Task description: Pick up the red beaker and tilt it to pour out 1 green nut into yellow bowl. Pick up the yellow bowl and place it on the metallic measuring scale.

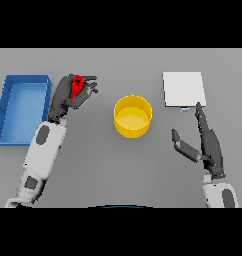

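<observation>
Red beaker [76, 86] was at far left, held in the curled fingers of the left hand [68, 97], raised and well left of the yellow bowl [133, 116]. Only its upper part showed above the fingers; whether it was tilted could not be told, and no green nut was visible. Judged small, light and rigid, likely smooth-walled, so prone to slipping in the grasp as it tips; a wrap round mid-body suits it, leaving the lip free for pouring.

Bowl stood upright at table centre, interior apparently empty. Judged light and stiff, with a thin rim; best taken by the side wall.

Measuring scale [183, 89], a pale square plate, lay far right, well apart from the bowl. Right hand [208, 145] rested near it, fingers extended, thumb spread, holding nothing. Blue tray [8, 100] sat at far left, just beside the left arm.
</observation>
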`<act>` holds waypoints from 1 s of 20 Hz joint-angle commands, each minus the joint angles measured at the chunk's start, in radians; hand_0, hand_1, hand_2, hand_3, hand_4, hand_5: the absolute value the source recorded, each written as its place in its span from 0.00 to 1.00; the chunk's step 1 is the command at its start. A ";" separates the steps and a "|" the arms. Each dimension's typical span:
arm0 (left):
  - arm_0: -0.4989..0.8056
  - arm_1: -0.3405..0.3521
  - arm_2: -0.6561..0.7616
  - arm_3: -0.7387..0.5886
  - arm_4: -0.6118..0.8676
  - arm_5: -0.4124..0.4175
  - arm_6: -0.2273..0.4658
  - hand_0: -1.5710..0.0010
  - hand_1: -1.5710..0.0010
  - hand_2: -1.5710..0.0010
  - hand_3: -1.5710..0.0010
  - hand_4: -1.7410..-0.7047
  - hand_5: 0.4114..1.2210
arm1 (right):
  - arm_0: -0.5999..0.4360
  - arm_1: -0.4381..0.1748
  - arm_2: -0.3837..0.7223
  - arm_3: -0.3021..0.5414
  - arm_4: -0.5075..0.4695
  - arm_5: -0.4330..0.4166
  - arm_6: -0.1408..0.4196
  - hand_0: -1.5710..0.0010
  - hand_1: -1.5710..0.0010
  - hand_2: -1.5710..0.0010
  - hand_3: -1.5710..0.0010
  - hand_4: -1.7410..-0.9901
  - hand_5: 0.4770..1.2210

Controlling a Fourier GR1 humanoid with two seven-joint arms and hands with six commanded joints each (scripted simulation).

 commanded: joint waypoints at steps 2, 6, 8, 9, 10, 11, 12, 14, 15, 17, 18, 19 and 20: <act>-0.026 0.044 -0.064 -0.007 -0.068 -0.024 0.091 0.01 0.01 0.00 0.01 0.01 0.88 | 0.006 -0.001 0.004 -0.009 0.011 -0.004 0.005 1.00 1.00 1.00 1.00 0.65 0.25; -0.061 0.068 -0.145 -0.010 -0.137 -0.037 0.160 0.00 0.00 0.00 0.01 0.01 0.87 | -0.002 -0.001 0.001 0.006 0.019 -0.011 0.029 1.00 1.00 1.00 1.00 0.65 0.27; -0.090 0.071 -0.169 0.014 -0.162 -0.031 0.183 0.00 0.00 0.00 0.01 0.01 0.87 | -0.003 0.000 0.003 0.001 0.014 -0.006 0.031 1.00 1.00 1.00 1.00 0.65 0.27; -0.095 0.074 -0.191 0.015 -0.184 -0.027 0.205 0.00 0.00 0.00 0.00 0.01 0.87 | 0.000 -0.005 0.001 -0.002 0.011 -0.002 0.025 1.00 1.00 1.00 1.00 0.65 0.27; -0.117 0.084 -0.222 0.017 -0.222 -0.027 0.243 0.00 0.00 0.00 0.00 0.01 0.87 | -0.001 -0.001 0.005 0.004 0.021 -0.008 0.027 1.00 1.00 1.00 1.00 0.65 0.27; -0.137 0.101 -0.252 0.018 -0.258 -0.034 0.264 0.00 0.00 0.00 0.00 0.00 0.88 | 0.007 0.008 0.012 -0.001 0.021 -0.008 0.018 1.00 1.00 1.00 1.00 0.65 0.28; -0.151 0.113 -0.291 0.023 -0.307 -0.035 0.295 0.00 0.00 0.00 0.00 0.00 0.89 | 0.009 0.010 0.013 -0.006 0.018 -0.005 0.020 1.00 1.00 1.00 1.00 0.65 0.28; -0.185 0.137 -0.369 0.032 -0.388 -0.058 0.329 0.00 0.00 0.00 0.00 0.00 0.89 | 0.013 0.007 0.010 -0.016 0.007 0.004 0.025 1.00 1.00 1.00 1.00 0.65 0.28; -0.205 0.144 -0.405 0.044 -0.428 -0.064 0.339 0.00 0.00 0.00 0.00 0.00 0.88 | 0.013 0.008 0.012 -0.019 0.012 0.001 0.036 1.00 1.00 1.00 1.00 0.65 0.29; -0.248 0.161 -0.465 0.069 -0.493 -0.087 0.356 0.00 0.00 0.00 0.00 0.00 0.93 | 0.018 0.007 0.012 -0.025 0.009 0.003 0.031 1.00 1.00 1.00 1.00 0.63 0.30; -0.265 0.167 -0.490 0.076 -0.517 -0.100 0.357 0.00 0.00 0.00 0.00 0.00 0.94 | 0.016 0.009 0.014 -0.026 0.011 0.001 0.037 1.00 1.00 1.00 1.00 0.63 0.30; -0.276 0.179 -0.510 0.087 -0.537 -0.109 0.344 0.00 0.00 0.00 0.00 0.00 0.95 | 0.015 0.012 0.014 -0.024 0.010 0.001 0.042 1.00 1.00 1.00 1.00 0.62 0.30; -0.304 0.187 -0.531 0.097 -0.560 -0.122 0.345 0.00 0.00 0.00 0.00 0.00 0.96 | 0.005 0.016 0.021 -0.028 0.015 0.000 0.048 1.00 1.00 1.00 1.00 0.62 0.31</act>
